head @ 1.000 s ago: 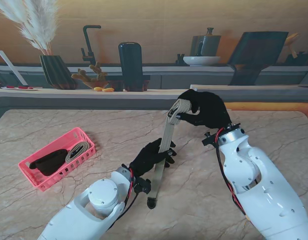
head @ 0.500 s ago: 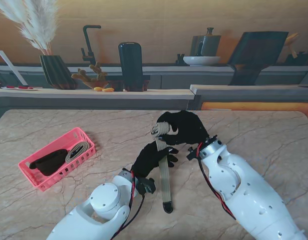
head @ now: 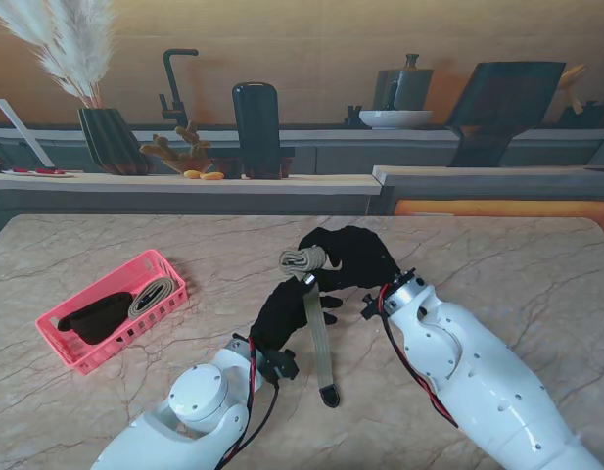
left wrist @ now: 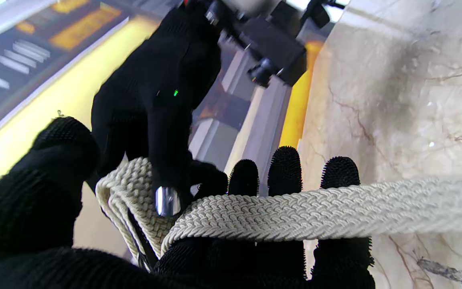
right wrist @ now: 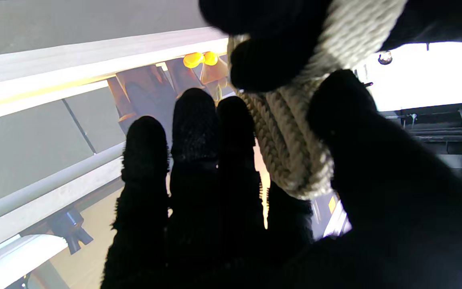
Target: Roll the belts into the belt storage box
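your right hand (head: 352,257) pinches the rolled end of the woven belt (head: 314,313) over the bench (head: 536,264); your left hand (head: 287,311) cradles the strap on parted fingers, tail hanging down.

A home kitchen — marble worktop (head: 536,255), a black tap (head: 172,80) on the counter behind, a white bowl (head: 394,118) and pampas grass in a dark vase (head: 108,140) along the far ledge.

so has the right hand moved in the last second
Yes. The right hand, shut on the rolled end of the belt, has come left and nearer to me, away from the counter edge and toward the pink basket.
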Motion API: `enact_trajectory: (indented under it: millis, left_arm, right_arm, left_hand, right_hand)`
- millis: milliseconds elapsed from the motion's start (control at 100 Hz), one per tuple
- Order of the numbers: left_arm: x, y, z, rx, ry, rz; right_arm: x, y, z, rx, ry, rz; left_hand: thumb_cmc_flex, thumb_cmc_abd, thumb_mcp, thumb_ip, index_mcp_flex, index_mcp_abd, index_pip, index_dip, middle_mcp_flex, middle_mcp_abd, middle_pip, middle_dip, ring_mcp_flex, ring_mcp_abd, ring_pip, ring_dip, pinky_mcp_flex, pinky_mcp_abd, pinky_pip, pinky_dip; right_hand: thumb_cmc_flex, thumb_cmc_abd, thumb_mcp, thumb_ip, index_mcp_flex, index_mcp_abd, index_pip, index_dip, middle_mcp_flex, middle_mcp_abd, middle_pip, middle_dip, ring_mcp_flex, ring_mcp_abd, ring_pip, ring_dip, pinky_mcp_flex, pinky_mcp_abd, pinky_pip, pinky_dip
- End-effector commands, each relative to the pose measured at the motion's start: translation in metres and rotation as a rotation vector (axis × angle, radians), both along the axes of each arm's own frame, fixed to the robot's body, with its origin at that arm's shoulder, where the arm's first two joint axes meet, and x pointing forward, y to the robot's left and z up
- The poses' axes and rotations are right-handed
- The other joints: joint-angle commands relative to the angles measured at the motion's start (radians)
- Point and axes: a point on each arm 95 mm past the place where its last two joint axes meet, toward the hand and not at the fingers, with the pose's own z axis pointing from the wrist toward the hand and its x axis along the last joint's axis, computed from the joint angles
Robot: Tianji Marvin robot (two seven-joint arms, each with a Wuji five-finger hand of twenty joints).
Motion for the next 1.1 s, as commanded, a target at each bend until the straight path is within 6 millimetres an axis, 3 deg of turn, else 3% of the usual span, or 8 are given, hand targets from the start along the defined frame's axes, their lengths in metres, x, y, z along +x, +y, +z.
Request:
enact_trajectory:
  millis: [0,230,380,530,650,820,890,1090]
  left_arm:
    - [0.003,-0.005,0.016,-0.056,-0.008,0.021]
    - [0.005,-0.006,0.022,-0.108,0.024,0.072]
    - [0.005,-0.006,0.026,-0.131,0.040,0.101]
    - [0.006,-0.004,0.027,-0.124,0.043,0.110]
    - [0.006,-0.003,0.027,-0.096,0.044,0.126]
    - [0.007,-0.002,0.026,-0.046,0.056,0.144]
    - [0.008,-0.002,0.024,-0.018,0.054,0.140]
    - [0.011,-0.002,0.013,0.114,-0.006,0.086]
  right_arm:
    - [-0.011,0.004,-0.020,-0.027,0.028,0.034]
    - [-0.019,0.011,-0.033,-0.070,0.040,0.088]
    - [-0.022,0.011,-0.038,-0.101,0.053,0.104]
    - [-0.027,0.006,-0.038,-0.126,0.056,0.103]
    - [-0.032,0.001,-0.034,-0.139,0.032,0.095]
    - [-0.041,-0.011,-0.020,-0.130,-0.030,0.075]
    - [-0.046,-0.018,-0.009,-0.121,-0.077,0.055]
    - [-0.053,-0.037,0.024,-0.110,-0.136,0.005]
  left_hand:
    - [-0.048,-0.024,-0.010,-0.038,-0.071,-0.193,-0.048,-0.007,-0.020,-0.026,-0.016,-0.010,-0.006,-0.032,-0.003,-0.002,-0.002,0.020,0.000,0.004]
    - [-0.048,-0.024,-0.002,-0.041,-0.088,-0.195,-0.039,-0.005,-0.010,-0.033,0.003,0.001,0.015,-0.036,0.014,0.009,0.018,0.001,0.016,0.016]
    - [0.017,-0.029,0.051,-0.027,-0.092,-0.193,0.001,0.010,0.016,-0.036,0.039,0.021,0.049,-0.044,0.052,0.028,0.045,-0.032,0.042,0.028]
    - [0.199,0.010,0.069,-0.001,-0.087,-0.195,0.062,0.028,0.047,-0.052,0.084,0.044,0.090,-0.056,0.102,0.047,0.087,-0.070,0.080,0.037]
    - [0.420,0.156,0.061,0.029,-0.051,-0.207,0.158,0.063,0.101,-0.063,0.142,0.071,0.147,-0.068,0.182,0.084,0.142,-0.097,0.139,0.056]
    - [0.735,0.192,-0.009,-0.003,-0.009,-0.239,0.270,0.123,0.240,-0.076,0.066,0.314,0.201,-0.078,0.318,0.183,0.183,-0.093,0.231,0.123]
    - [0.782,0.205,-0.022,0.003,-0.001,-0.246,0.294,0.140,0.243,-0.079,0.086,0.343,0.213,-0.085,0.360,0.225,0.190,-0.088,0.264,0.156]
    - [0.812,0.221,-0.020,0.008,0.013,-0.267,0.351,0.201,0.236,-0.072,0.110,0.353,0.215,-0.073,0.392,0.271,0.190,-0.074,0.283,0.206]
  right_hand:
    - [0.051,0.094,0.100,0.076,0.170,-0.204,0.242,0.068,-0.012,-0.019,0.017,-0.011,-0.020,-0.029,0.008,-0.009,-0.019,-0.019,0.027,-0.013]
    - [-0.016,0.007,0.114,0.078,0.126,-0.154,0.219,0.059,-0.074,0.002,0.023,-0.011,-0.058,-0.018,-0.021,-0.027,-0.043,-0.009,0.021,-0.023]
    - [-0.110,-0.085,0.144,0.067,0.104,-0.102,0.146,0.097,-0.130,0.015,0.037,-0.017,-0.092,-0.013,-0.037,-0.033,-0.061,-0.004,0.011,-0.024]
    - [-0.151,-0.077,0.127,0.103,0.108,-0.047,0.025,0.176,-0.173,0.031,0.030,-0.013,-0.124,-0.010,-0.055,-0.037,-0.079,0.000,-0.004,-0.018]
    - [-0.169,-0.061,0.124,0.115,0.104,-0.037,0.005,0.189,-0.185,0.035,0.029,-0.011,-0.130,-0.010,-0.056,-0.037,-0.085,0.000,-0.007,-0.017]
    - [-0.213,-0.019,0.107,0.147,0.082,-0.054,-0.046,0.261,-0.209,0.026,0.023,-0.007,-0.139,-0.018,-0.055,-0.037,-0.097,0.000,-0.012,-0.003]
    - [-0.236,0.004,0.093,0.173,0.047,-0.063,-0.082,0.321,-0.235,0.022,0.005,-0.007,-0.146,-0.023,-0.076,-0.046,-0.105,0.000,-0.023,0.005]
    - [-0.263,0.051,0.037,0.176,-0.213,-0.076,-0.189,0.315,-0.441,0.047,-0.125,-0.052,-0.184,-0.009,-0.218,-0.123,-0.140,-0.002,-0.076,-0.004]
